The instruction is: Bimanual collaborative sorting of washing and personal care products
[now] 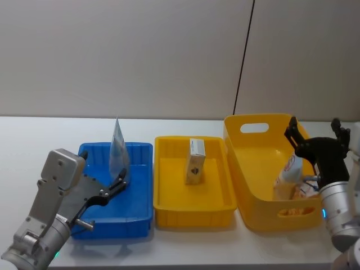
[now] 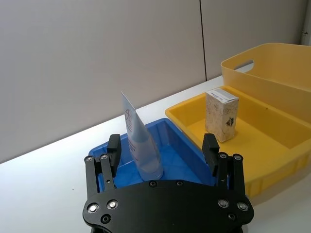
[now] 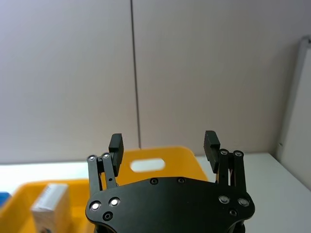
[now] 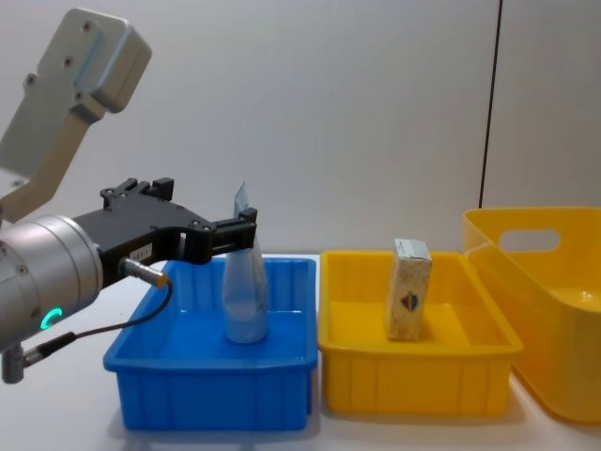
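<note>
- Left gripper (image 2: 163, 148) sits at the near side of the blue bin (image 1: 138, 216), with its fingers wide apart and nothing pinched.
- Between those fingers, just ahead of them, the tube (image 2: 141, 145) stands up on its cap inside the blue bin. It looks let go, or not yet grabbed; I cannot tell which.
- Past the tube, to the right of the left gripper, a carton (image 1: 195, 161) stands up in the yellow tray (image 1: 169, 197).
- Right gripper (image 1: 315, 135) hangs over the right side of the yellow basket (image 1: 259, 185), fingers apart and empty.
- Below the right gripper, more products (image 1: 292, 180) lie in the basket.
- I think the tube and carton are already sorted. The next job may be for the right gripper to go down into the basket and pick something, so it must aim well and miss the wall.
- Head view lets us peek into the basket. Chest view shows just the basket's side, but it shows the tube from the side, standing straight.
</note>
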`<state>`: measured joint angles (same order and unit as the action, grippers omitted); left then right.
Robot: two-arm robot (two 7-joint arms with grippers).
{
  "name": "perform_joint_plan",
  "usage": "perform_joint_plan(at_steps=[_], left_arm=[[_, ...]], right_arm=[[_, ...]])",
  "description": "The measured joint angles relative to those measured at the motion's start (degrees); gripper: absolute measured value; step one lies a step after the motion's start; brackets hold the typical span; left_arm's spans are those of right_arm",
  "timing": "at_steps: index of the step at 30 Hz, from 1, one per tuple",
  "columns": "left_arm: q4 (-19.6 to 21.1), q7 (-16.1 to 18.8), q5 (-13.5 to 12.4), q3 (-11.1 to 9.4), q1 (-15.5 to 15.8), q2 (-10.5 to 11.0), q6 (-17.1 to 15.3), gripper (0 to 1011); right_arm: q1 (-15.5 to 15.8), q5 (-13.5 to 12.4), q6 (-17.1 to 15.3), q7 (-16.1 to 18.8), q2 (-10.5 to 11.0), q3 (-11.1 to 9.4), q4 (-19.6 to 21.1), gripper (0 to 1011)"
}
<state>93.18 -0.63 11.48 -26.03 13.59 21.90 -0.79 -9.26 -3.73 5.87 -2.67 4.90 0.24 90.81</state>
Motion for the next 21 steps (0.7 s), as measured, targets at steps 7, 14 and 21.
perform_joint_plan(at_steps=[7,14,21], left_arm=[[0.0,0.0,0.0,0.0,0.0,0.0,0.0,1001],[0.0,0.0,0.0,0.0,0.0,0.0,0.0,1001],[0.0,0.0,0.0,0.0,0.0,0.0,0.0,1001]], right_arm=[[0.8,-3.0,2.3,3.1,0.0,-0.3,2.2,1003],[1.4,-3.6,1.6,3.3,1.0,0.5,2.7,1003],[3.1,-5.3,-0.2,3.9,3.6,2.9,4.2,1004]])
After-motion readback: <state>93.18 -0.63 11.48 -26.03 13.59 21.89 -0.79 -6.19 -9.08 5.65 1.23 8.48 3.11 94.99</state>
